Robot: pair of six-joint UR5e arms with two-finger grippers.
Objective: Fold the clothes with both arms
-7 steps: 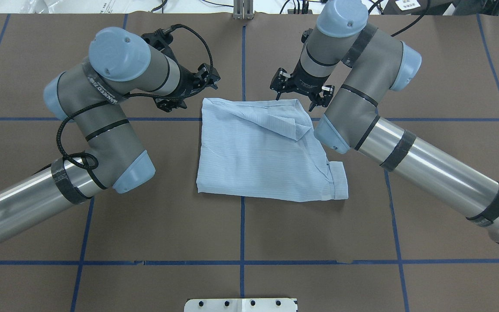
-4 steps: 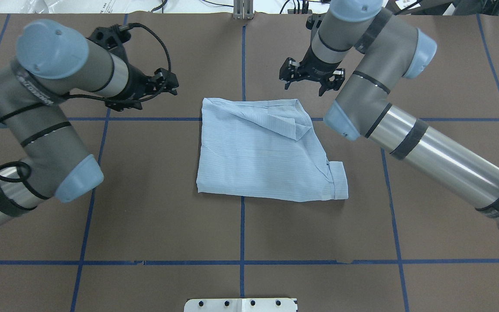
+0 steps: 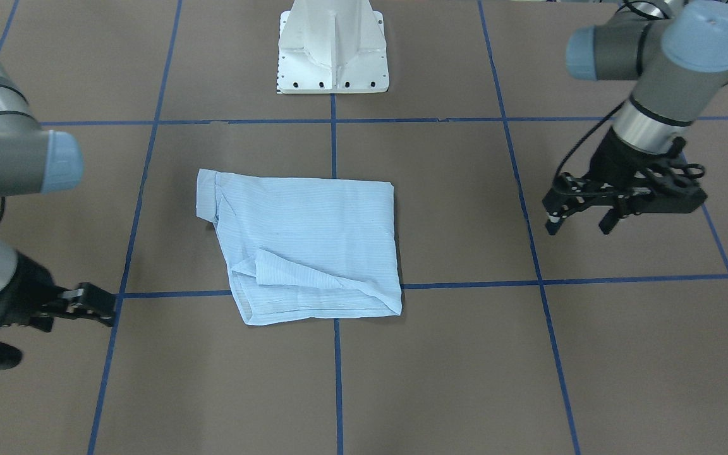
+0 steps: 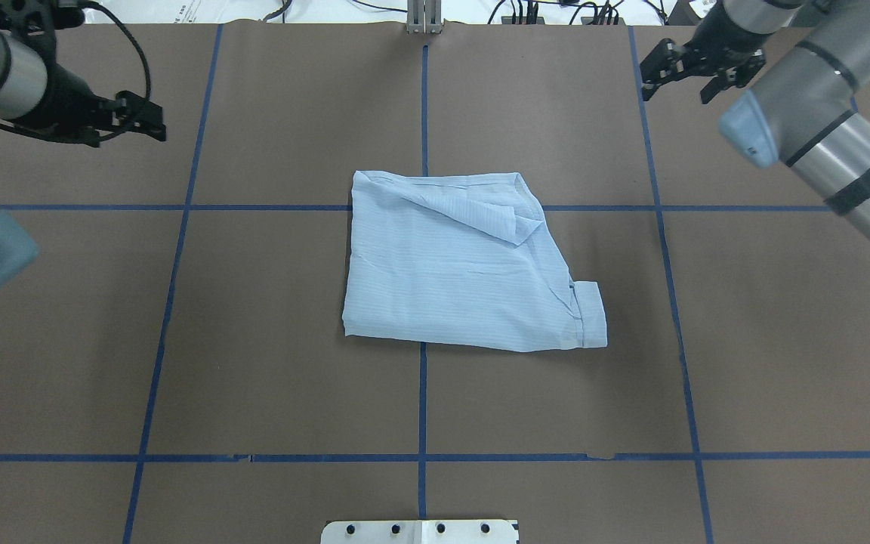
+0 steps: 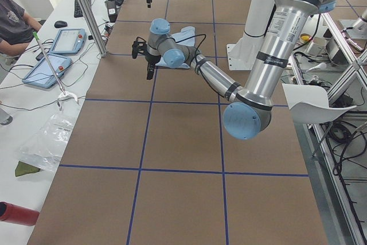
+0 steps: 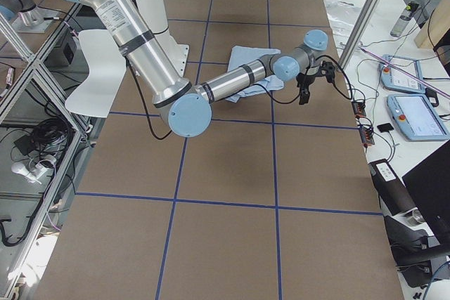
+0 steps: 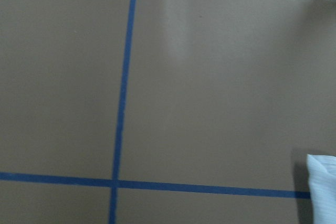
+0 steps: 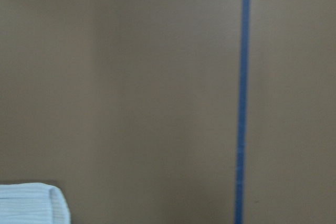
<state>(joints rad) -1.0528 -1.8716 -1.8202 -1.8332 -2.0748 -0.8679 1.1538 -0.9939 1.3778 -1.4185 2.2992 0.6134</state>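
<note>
The pale blue striped shirt [image 4: 465, 264] lies folded into a rough rectangle in the middle of the brown table, with a cuff sticking out at its near right corner and a flap turned over at its far edge. It also shows in the front view [image 3: 307, 240]. My left gripper [image 4: 158, 125] is open and empty, far to the left of the shirt; the front view shows it too [image 3: 579, 222]. My right gripper [image 4: 675, 89] is open and empty, far right near the table's back edge. The wrist views show only a shirt corner [image 7: 323, 182] [image 8: 31, 203].
Blue tape lines [image 4: 423, 400] split the brown table cover into squares. The white pedestal base [image 3: 332, 50] stands at the robot's side of the table. Tablets and cables lie on the side bench [image 5: 54, 55], where an operator sits.
Both arms have drawn away from the shirt's far edge, the left gripper out to the left and the right gripper out to the right and back. The shirt has not moved.
</note>
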